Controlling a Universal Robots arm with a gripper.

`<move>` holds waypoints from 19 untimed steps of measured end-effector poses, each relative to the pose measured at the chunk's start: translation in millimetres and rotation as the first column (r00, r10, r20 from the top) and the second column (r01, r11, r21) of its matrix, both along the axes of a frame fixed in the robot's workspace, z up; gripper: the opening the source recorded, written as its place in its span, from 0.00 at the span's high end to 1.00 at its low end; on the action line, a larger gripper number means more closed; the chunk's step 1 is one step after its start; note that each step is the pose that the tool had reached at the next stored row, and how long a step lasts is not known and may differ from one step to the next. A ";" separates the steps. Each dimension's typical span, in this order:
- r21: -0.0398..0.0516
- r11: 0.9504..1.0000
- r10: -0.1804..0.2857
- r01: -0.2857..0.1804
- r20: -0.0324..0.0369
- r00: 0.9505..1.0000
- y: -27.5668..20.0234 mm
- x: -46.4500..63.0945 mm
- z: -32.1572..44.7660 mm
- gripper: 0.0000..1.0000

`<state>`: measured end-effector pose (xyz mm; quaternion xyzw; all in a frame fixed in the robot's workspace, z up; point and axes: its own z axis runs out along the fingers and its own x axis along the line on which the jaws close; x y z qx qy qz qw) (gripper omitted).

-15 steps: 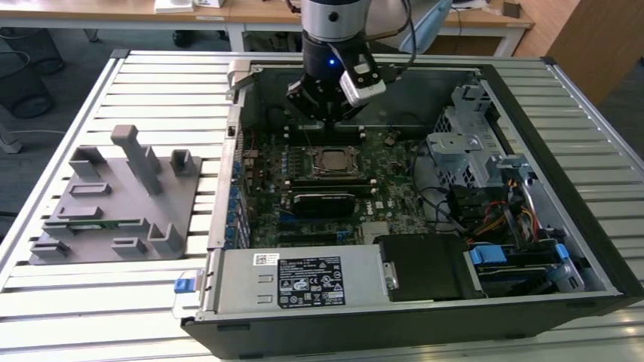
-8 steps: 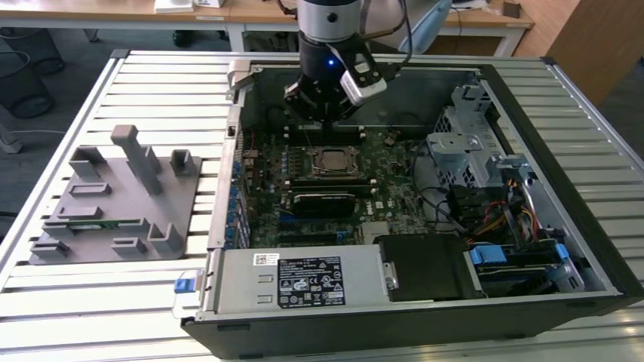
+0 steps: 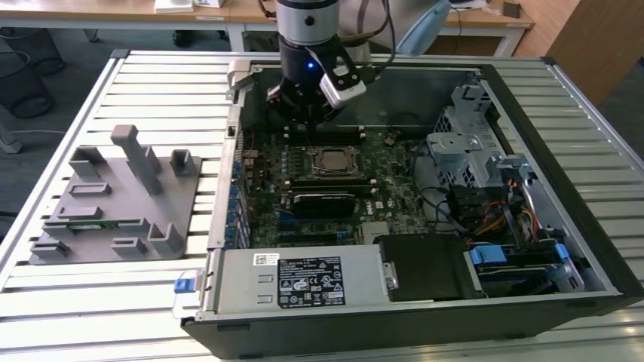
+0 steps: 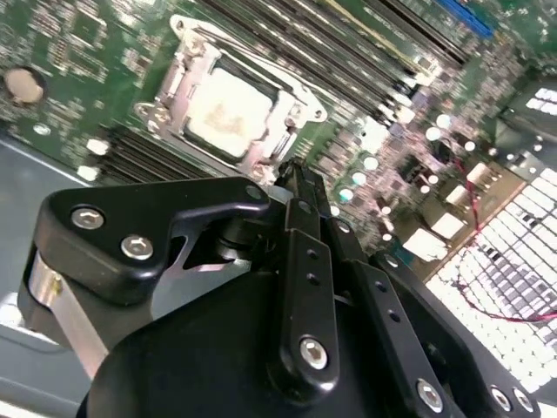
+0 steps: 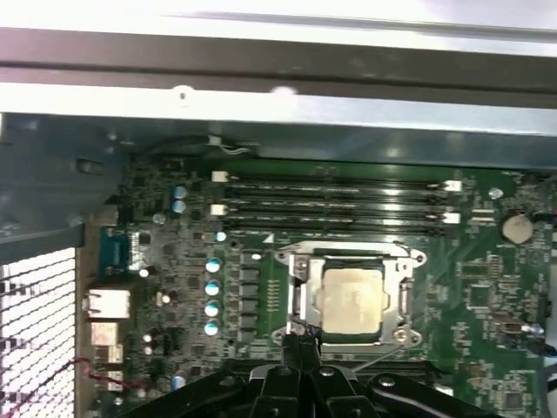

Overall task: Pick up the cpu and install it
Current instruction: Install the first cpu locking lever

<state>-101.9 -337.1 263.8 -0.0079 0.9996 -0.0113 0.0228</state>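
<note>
Figure: My pincer poised inside the open black computer case, on the slatted metal desk.

Largest to smallest: one green motherboard; one grey moulded parts tray on the exterior view's left; four long memory slots; one silver socket frame; one cpu, a flat square silver-grey chip, lying seated in that frame. My pincer hangs just beside the socket's edge, tips drawn together and holding nothing; the cpu sits directly ahead of the tips, apart from them in both wrist views.
</note>
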 end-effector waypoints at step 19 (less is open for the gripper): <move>0.000 1.000 0.003 -0.003 0.000 1.000 20.3 -21.5 -9.6 0.89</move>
